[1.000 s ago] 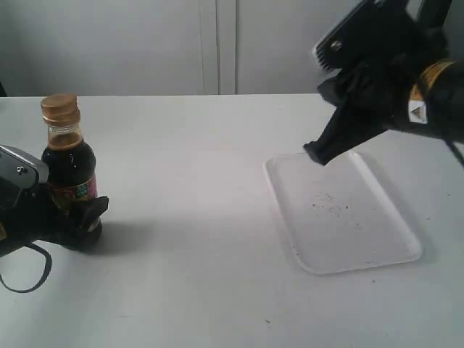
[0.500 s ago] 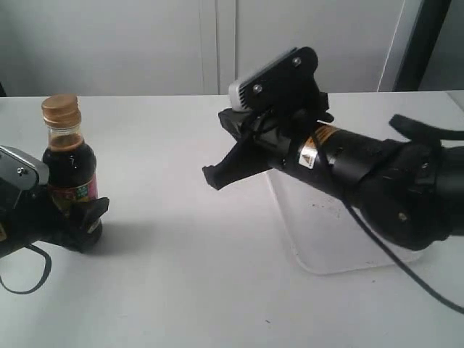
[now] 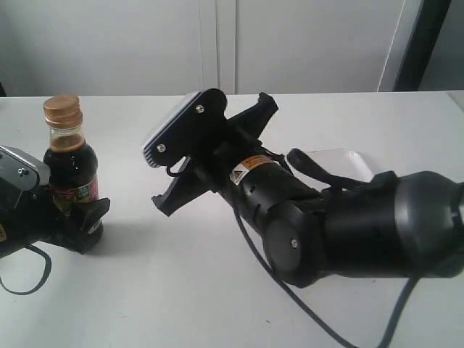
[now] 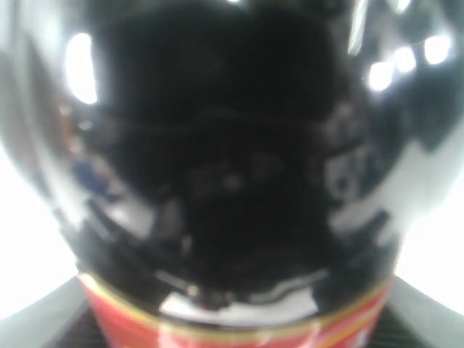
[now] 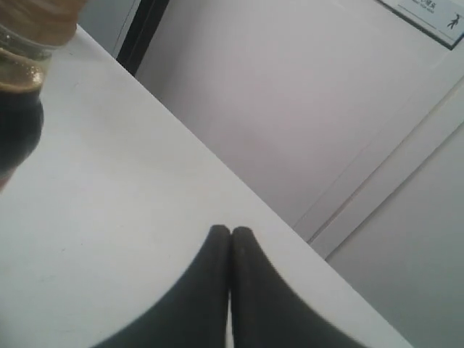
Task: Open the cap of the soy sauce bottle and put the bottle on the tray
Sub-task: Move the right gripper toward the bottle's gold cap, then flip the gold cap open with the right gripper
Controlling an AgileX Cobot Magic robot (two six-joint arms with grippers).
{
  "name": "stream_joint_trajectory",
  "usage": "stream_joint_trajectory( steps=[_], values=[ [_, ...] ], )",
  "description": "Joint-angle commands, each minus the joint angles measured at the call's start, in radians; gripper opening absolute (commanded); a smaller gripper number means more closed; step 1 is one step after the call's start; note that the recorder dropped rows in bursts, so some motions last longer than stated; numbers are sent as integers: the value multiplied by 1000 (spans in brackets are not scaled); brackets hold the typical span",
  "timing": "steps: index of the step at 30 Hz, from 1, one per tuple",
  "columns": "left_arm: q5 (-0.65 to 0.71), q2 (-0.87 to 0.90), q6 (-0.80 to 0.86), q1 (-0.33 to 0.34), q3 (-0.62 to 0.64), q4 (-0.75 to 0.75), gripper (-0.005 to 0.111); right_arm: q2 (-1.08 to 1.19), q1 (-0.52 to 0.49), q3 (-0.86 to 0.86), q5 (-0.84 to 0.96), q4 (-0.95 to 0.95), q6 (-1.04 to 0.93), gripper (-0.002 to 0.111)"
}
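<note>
The soy sauce bottle (image 3: pixel 69 167) stands upright on the white table at the far left, its golden-brown cap (image 3: pixel 61 110) closed on the neck. My left gripper (image 3: pixel 76 217) is shut round the bottle's lower body at the label. The dark glass and red label (image 4: pixel 232 330) fill the left wrist view. My right gripper (image 3: pixel 161 205) is shut and empty, its tips well above the table a short way right of the bottle. In the right wrist view the closed tips (image 5: pixel 232 232) show, with the bottle (image 5: pixel 18 109) at the edge. The right arm hides most of the tray (image 3: pixel 341 156).
The bulky right arm (image 3: pixel 341 232) lies across the middle and right of the table. A white wall with panel seams runs behind the table's far edge. A loop of black cable (image 3: pixel 29 279) hangs by the left gripper.
My right arm has swung from above the tray leftward across the table and now covers most of the tray, its shut tips nearer the bottle. The left gripper and bottle have not moved.
</note>
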Motion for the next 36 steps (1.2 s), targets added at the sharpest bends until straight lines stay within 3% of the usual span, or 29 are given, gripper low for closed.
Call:
stream_joint_trajectory(
  steps=[1, 9, 18, 24, 36],
  values=[
    [-67, -18, -4, 4, 2, 5, 0, 45, 30, -78, -1, 81, -133, 0],
    [-67, -18, -4, 4, 2, 5, 0, 125, 81, -217, 50, 259, -358, 0],
    [-67, -18, -4, 4, 2, 5, 0, 153, 96, -333, 139, 334, -401, 0],
    [-67, -18, -4, 4, 2, 3, 0, 204, 159, -447, 128, 576, -791, 0],
    [-67, -18, -4, 4, 2, 3, 0, 237, 159, -560, 183, 672, -839, 0]
  ],
)
